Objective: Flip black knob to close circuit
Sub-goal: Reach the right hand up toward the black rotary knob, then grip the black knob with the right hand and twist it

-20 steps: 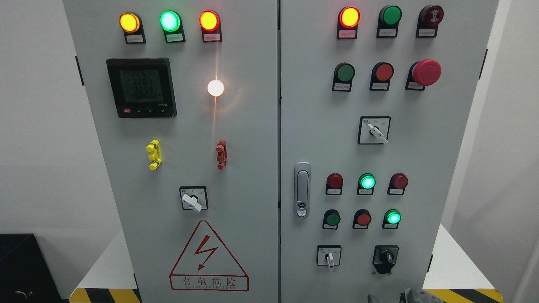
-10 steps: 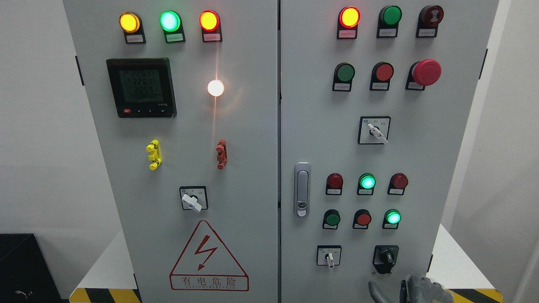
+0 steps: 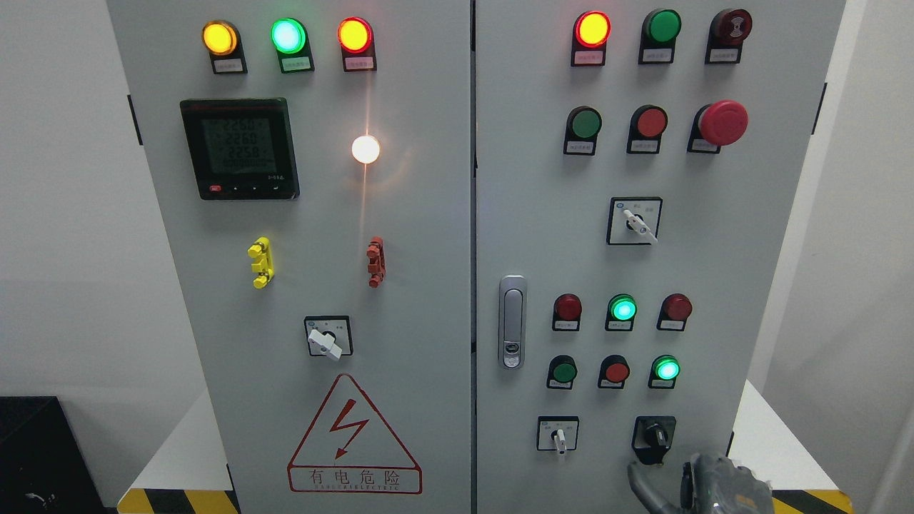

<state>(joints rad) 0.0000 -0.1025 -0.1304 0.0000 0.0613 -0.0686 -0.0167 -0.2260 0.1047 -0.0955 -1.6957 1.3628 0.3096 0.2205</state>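
You are facing a tall grey cabinet [image 3: 428, 214] with two doors, standing on a white worktop [image 3: 771, 450] edged with yellow-and-black tape. The left door carries a dark meter screen [image 3: 239, 148], a row of three lit lamps [image 3: 287, 36], a bright white lamp [image 3: 365, 149], a yellow clip [image 3: 260, 262], a red clip [image 3: 375, 261], a white switch [image 3: 327, 341] and a red warning triangle [image 3: 353, 435]. The right door holds a silver door handle [image 3: 512, 321], a big red mushroom button [image 3: 722, 122], rows of red and green buttons, and two small white switches.

The black knob [image 3: 653, 435] sits low on the right door — right of the lower white switch [image 3: 558, 434] and under a lit green lamp [image 3: 666, 369].

Your right robot hand [image 3: 703, 489] shows at the bottom edge, just below the knob. One dark finger [image 3: 639, 482] points up beside it, apart from the rest — the hand holds nothing, and you cannot tell whether that finger touches the knob.
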